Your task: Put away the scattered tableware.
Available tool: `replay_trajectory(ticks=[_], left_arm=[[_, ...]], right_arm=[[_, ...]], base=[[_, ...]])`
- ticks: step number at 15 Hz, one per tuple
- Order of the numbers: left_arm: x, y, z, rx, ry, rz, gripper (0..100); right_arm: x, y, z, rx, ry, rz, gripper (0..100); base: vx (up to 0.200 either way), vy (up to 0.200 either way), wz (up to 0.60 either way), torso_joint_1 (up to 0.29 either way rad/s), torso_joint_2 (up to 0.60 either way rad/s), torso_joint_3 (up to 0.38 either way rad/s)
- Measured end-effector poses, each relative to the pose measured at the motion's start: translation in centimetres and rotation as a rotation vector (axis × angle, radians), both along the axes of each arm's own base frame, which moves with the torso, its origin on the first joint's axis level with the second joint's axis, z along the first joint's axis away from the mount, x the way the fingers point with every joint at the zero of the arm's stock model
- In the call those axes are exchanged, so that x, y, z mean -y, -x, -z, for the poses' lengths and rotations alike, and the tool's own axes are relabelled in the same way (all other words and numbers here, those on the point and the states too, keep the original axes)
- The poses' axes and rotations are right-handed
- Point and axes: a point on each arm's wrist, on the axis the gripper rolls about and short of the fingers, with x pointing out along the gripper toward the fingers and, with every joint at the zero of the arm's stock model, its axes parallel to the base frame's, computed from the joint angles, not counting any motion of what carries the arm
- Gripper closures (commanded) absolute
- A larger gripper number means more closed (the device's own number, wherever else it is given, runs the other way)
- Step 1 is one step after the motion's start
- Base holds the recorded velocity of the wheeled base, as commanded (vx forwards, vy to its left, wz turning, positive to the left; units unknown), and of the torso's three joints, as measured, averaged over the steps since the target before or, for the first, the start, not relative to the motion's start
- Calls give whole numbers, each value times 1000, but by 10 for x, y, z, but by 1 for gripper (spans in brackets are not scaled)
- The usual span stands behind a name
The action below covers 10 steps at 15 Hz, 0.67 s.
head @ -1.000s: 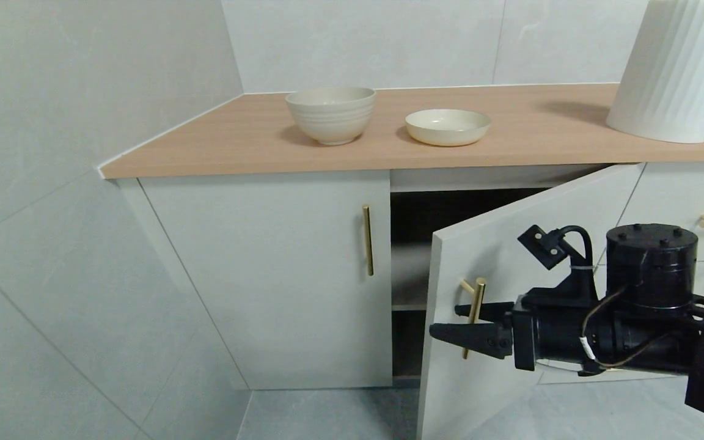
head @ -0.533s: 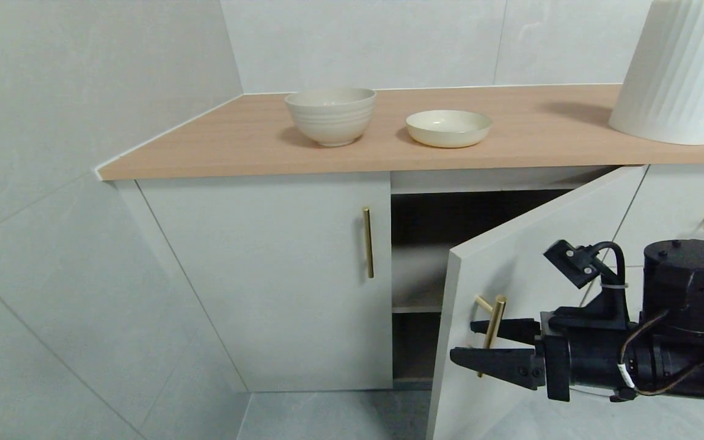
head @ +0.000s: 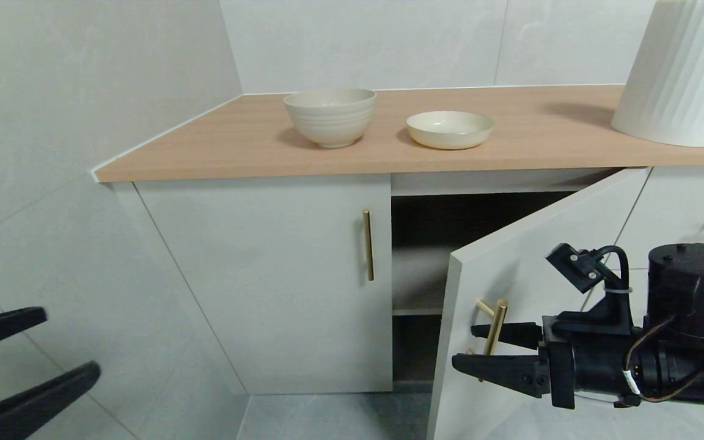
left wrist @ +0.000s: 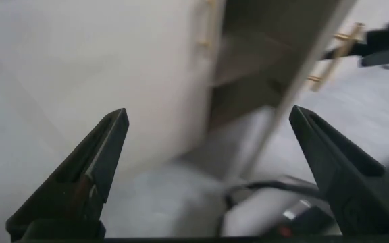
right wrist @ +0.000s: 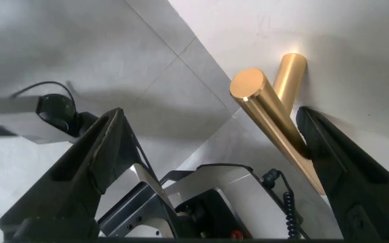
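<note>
While my right claw (head: pixel 467 347) straddles the door handle (head: pixel 496 324), jaws apart, bowl (head: pixel 330 115) and dish (head: pixel 449 129) sit on the counter (head: pixel 205 153): likely glazed, heavy, breakable, so grip at rims.

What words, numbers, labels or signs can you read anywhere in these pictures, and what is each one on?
None to read. The deep bowl, the shallow dish, the ribbed white container, the wooden countertop, the closed cupboard door, the open cupboard door and the brass handles are all plain, with no print, label or number in sight.
</note>
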Motion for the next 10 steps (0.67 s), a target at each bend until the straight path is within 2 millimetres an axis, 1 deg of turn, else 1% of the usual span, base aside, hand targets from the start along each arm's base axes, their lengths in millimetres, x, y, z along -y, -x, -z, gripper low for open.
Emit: replay_trajectory(ticks=[1,3,4,5,7,10], left_arm=[[7,-20,-1,-37,11,56,0],[30,-59,3,-85,52,183,0],[42,-72,8,-99,73,232,100],[55,-85,15,-115,95,276,100],[74,-104,32,-154,112,324,100],[95,-125,58,-212,101,363,100]], right_arm=[[0,1,1,-1,1,-1,0],[0,5,1,-1,3,-8,0],[0,6,0,-1,2,-11,0],[1,7,0,-1,3,-12,0],[1,7,0,-1,3,-13,0],[1,8,1,-3,4,-16,0]], base=[[0,0,0,0,0,0],[0,0,0,0,0,0],[0,0,0,0,0,0],[0,0,0,0,0,0],[0,0,0,0,0,0],[0,0,0,0,0,0]])
